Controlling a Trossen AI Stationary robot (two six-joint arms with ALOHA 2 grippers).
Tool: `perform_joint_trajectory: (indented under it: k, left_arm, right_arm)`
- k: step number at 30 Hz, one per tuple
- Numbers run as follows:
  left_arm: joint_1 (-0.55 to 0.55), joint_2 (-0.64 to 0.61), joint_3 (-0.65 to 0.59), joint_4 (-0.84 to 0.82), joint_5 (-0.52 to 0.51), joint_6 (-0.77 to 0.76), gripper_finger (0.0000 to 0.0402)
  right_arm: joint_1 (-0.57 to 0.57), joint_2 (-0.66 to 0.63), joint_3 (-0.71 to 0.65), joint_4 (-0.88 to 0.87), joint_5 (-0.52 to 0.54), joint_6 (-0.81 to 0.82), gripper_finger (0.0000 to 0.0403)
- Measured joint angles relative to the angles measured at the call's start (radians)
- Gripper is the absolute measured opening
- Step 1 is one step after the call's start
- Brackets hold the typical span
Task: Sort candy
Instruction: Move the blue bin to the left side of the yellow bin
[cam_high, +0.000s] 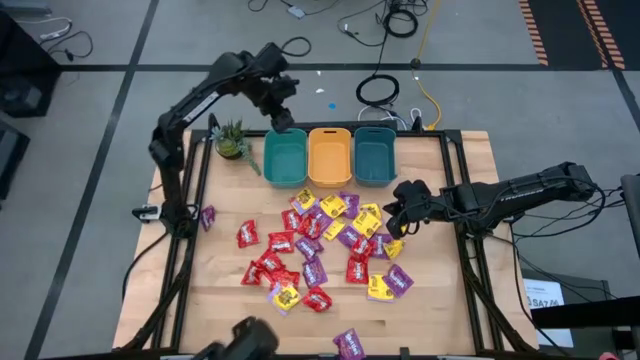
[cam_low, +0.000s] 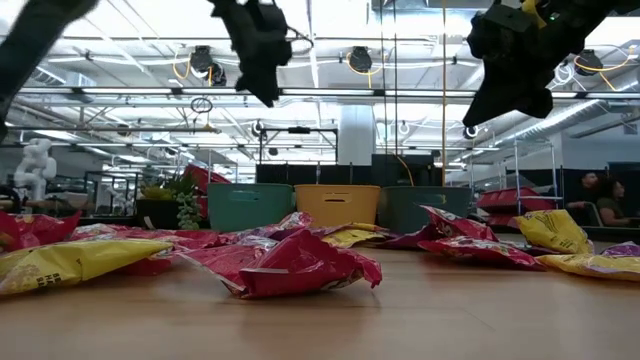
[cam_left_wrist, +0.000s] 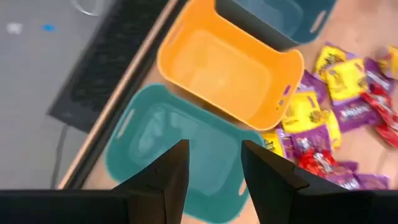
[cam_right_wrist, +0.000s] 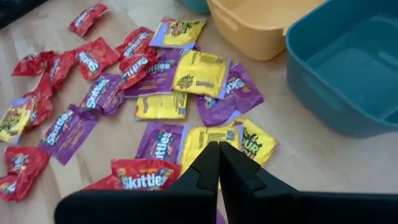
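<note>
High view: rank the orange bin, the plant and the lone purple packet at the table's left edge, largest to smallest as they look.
1. Orange bin
2. Plant
3. Purple packet

One overhead view, all on the table, so nearness hardly skews this.

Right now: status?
Left gripper open, empty, over left teal bin. Right gripper shut, empty, above candy pile. Bins look empty; nothing blocking.

candy (cam_high: 320, 245) | red, purple, yellow shiny flat packets | scattered mid-table, some overlapping | 1 purple at near edge
</note>
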Motion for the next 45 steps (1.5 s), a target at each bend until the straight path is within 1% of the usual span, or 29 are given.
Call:
perform_joint_trajectory:
  k: [3,6,10,12,13,15,18,20,24,26,41,45]
  left_arm:
    - [-0.028,-0.122,-0.146,0.086,-0.097,-0.065,0.0155]
    - [-0.048,-0.259,-0.346,0.228,-0.161,-0.153,0.0155]
    - [-0.061,-0.435,-0.633,0.448,-0.224,-0.334,0.0155]
    - [-0.062,-0.498,-0.769,0.561,-0.28,-0.448,0.0155]
    - [-0.065,-0.52,-0.831,0.609,-0.301,-0.502,0.0155]
    - [-0.07,-0.547,-0.933,0.689,-0.311,-0.574,0.0155]
    - [-0.082,-0.557,-1.044,0.763,-0.315,-0.679,0.0155]
    - [-0.095,-0.548,-1.102,0.804,-0.356,-0.741,0.0155]
    - [-0.131,-0.521,-1.168,0.814,-0.466,-0.836,0.0155]
    - [-0.142,-0.509,-1.182,0.819,-0.488,-0.841,0.0155]
    - [-0.203,-0.343,-1.183,0.811,-0.499,-0.942,0.0155]
    - [-0.209,-0.316,-1.183,0.81,-0.5,-0.943,0.0145]
  right_arm:
    - [0.0,0.0,0.0,-0.013,-0.012,0.001,0.0002]
    - [0.0,0.0,0.0,-0.025,-0.029,-0.003,0.0002]
    - [0.0,0.0,0.0,-0.027,-0.03,-0.03,0.0002]
    - [0.0,0.0,0.0,-0.027,-0.03,-0.047,0.0002]
    - [0.0,0.0,0.0,-0.027,-0.03,-0.051,0.0002]
    - [0.0,0.0,0.0,-0.026,-0.029,-0.063,0.0002]
    - [0.0,0.0,0.0,-0.026,-0.029,-0.069,0.0002]
    - [0.0,0.0,0.0,-0.026,-0.028,-0.071,0.0002]
    - [0.0,0.0,0.0,-0.024,-0.028,-0.07,0.0002]
    - [0.0,0.0,0.0,-0.023,-0.028,-0.068,0.0002]
    - [0.0,0.0,0.0,-0.021,-0.028,-0.06,0.0002]
    - [0.0,0.0,0.0,-0.021,-0.028,-0.06,0.0002]
